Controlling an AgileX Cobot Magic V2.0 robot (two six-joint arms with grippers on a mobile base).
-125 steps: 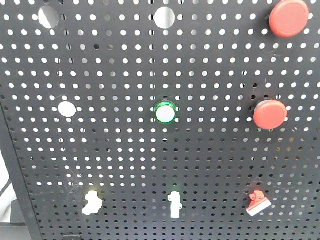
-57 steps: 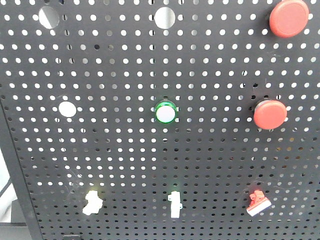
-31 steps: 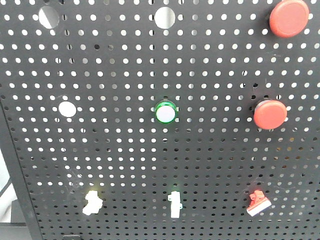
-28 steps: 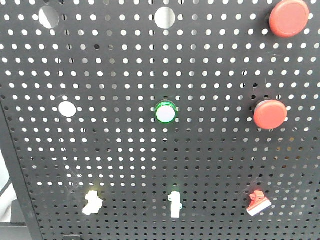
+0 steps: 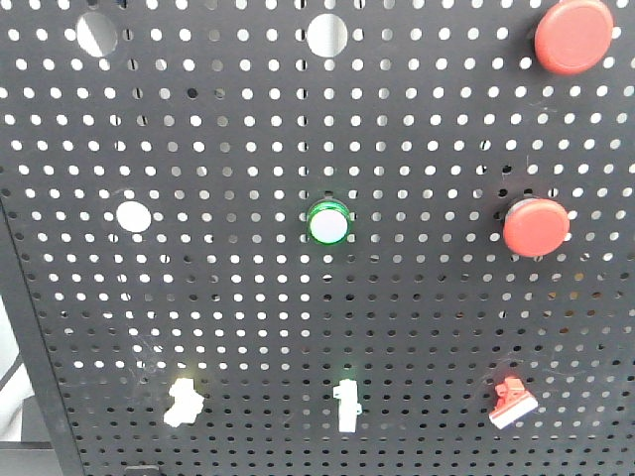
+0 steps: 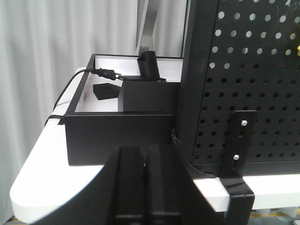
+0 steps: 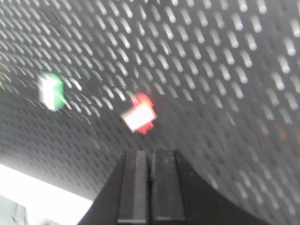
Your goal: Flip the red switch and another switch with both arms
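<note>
In the front view the red switch point(image 5: 511, 402) sits low on the right of the black pegboard point(image 5: 417, 317), its white lever tip pointing down-left. The pale yellow switch point(image 5: 184, 401) sits low on the left. Neither arm shows in this view. In the blurred right wrist view my right gripper point(image 7: 149, 153) is shut and empty, just below the red switch point(image 7: 139, 118) and apart from it. My left gripper point(image 6: 146, 150) is shut and empty beside the pegboard's point(image 6: 253, 84) lower left corner; a bit of the yellow switch shows at the upper right edge of that view.
A white toggle with a green top point(image 5: 346, 405) stands between the two switches, also in the right wrist view point(image 7: 51, 91). Above are a green round button point(image 5: 328, 224) and two big red push buttons point(image 5: 573, 36) point(image 5: 536, 226). A black open box point(image 6: 122, 124) stands left of the board.
</note>
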